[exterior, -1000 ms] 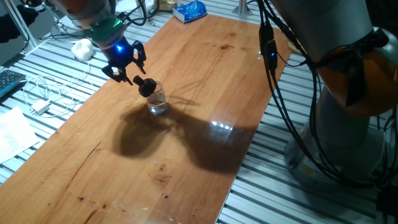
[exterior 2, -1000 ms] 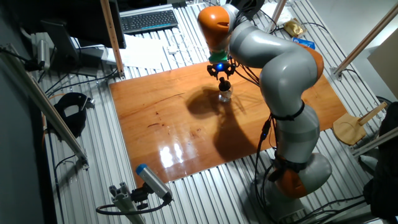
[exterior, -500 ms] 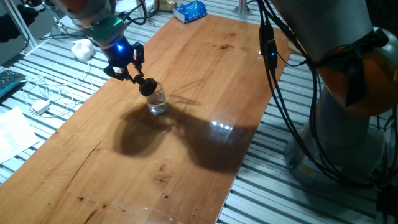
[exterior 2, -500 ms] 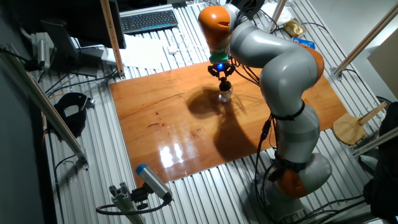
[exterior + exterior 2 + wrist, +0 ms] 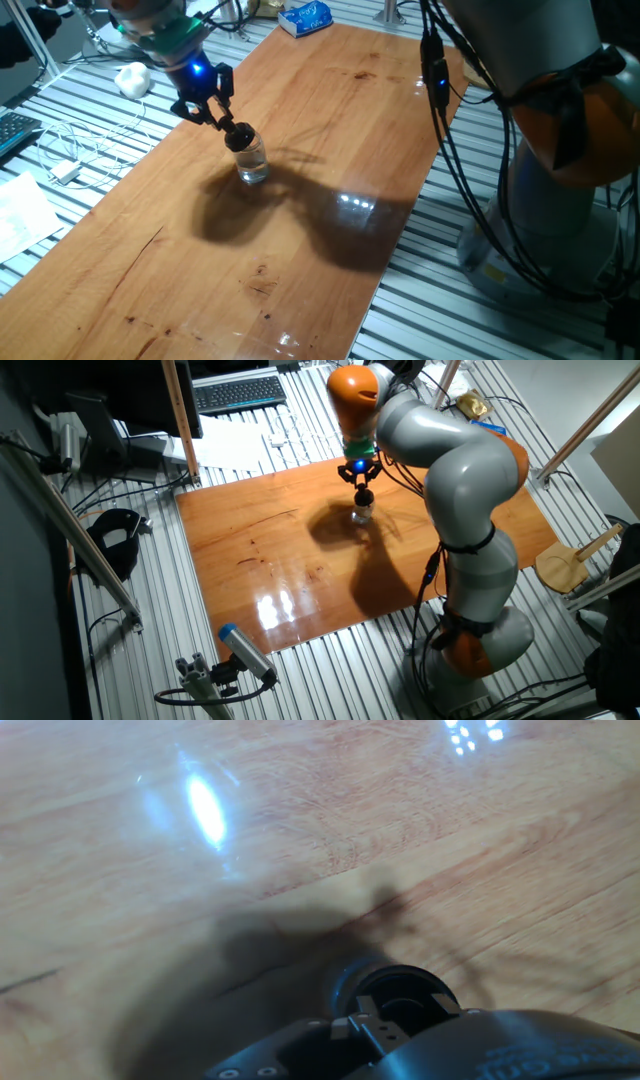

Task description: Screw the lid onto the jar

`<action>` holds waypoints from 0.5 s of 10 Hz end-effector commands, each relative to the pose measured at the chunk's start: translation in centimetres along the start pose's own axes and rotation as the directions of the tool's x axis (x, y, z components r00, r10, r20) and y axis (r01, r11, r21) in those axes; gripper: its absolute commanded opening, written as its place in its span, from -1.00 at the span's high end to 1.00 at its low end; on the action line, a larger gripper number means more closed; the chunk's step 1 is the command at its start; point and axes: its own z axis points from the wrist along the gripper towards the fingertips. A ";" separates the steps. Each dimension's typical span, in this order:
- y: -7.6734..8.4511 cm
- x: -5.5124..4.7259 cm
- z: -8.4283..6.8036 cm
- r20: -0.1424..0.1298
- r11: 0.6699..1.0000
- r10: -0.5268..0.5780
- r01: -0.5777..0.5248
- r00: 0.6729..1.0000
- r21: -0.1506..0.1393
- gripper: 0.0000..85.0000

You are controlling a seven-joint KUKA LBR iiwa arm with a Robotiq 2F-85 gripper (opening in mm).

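Observation:
The clear glass jar (image 5: 252, 163) stands upright on the wooden table (image 5: 330, 130), left of its middle. The black lid (image 5: 241, 139) sits on the jar's mouth. My gripper (image 5: 232, 127) reaches down at a slant from the upper left, and its fingers are closed on the lid's knob. In the other fixed view the gripper (image 5: 361, 488) is right above the jar (image 5: 362, 513). In the hand view the lid (image 5: 401, 992) shows as a dark round cap between the fingertips at the bottom edge. The jar below it is mostly hidden.
A blue and white box (image 5: 305, 17) lies at the table's far end. A white lump (image 5: 131, 78) and loose cables (image 5: 70, 150) lie on the slatted bench to the left. The arm's base (image 5: 560, 190) and hanging cables (image 5: 440, 110) stand along the right side.
The gripper has closed on the lid's knob, and the hand has shifted slightly up and right. The jar has stayed in place.

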 end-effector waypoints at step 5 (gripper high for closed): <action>-0.3 0.1 -0.4 0.038 0.994 -0.038 0.042 0.999 -0.098 1.00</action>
